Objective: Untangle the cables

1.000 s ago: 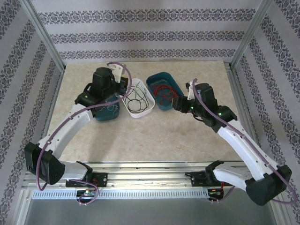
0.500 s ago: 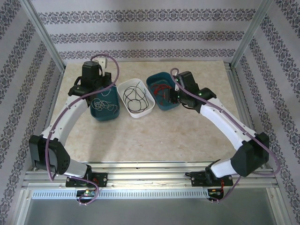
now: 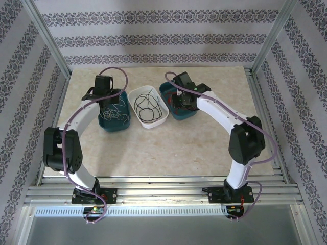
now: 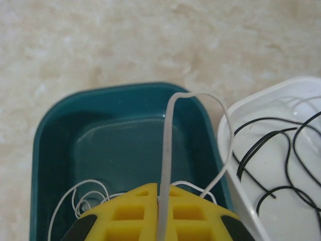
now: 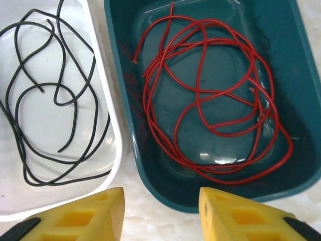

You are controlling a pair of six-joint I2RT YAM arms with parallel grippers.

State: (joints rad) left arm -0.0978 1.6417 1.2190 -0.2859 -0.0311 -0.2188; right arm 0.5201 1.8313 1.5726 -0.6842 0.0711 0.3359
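Observation:
Thin whitish cables lie coiled in the left teal bin (image 4: 50, 115); one whitish strand (image 4: 168, 140) rises from the bin, arches over its right rim and runs back down. My left gripper (image 4: 160, 193) is shut on that strand, just above the bin (image 3: 113, 125). Black cables (image 5: 75, 105) lie looped in the white bin (image 5: 113, 125). Red cables (image 5: 200, 95) lie tangled in the right teal bin (image 5: 165, 193). My right gripper (image 5: 161, 201) hangs open above that bin's near rim, nothing between its fingers (image 5: 100, 211).
The three bins stand side by side at the back of the marble-patterned table, the white bin (image 3: 158, 120) between the teal ones and close to them. Metal frame posts and patterned walls close in the sides and back.
The right arm has reached farther back. The left gripper shifted left over the left teal bin, still shut. The right gripper swung left and now hovers over the right teal bin.

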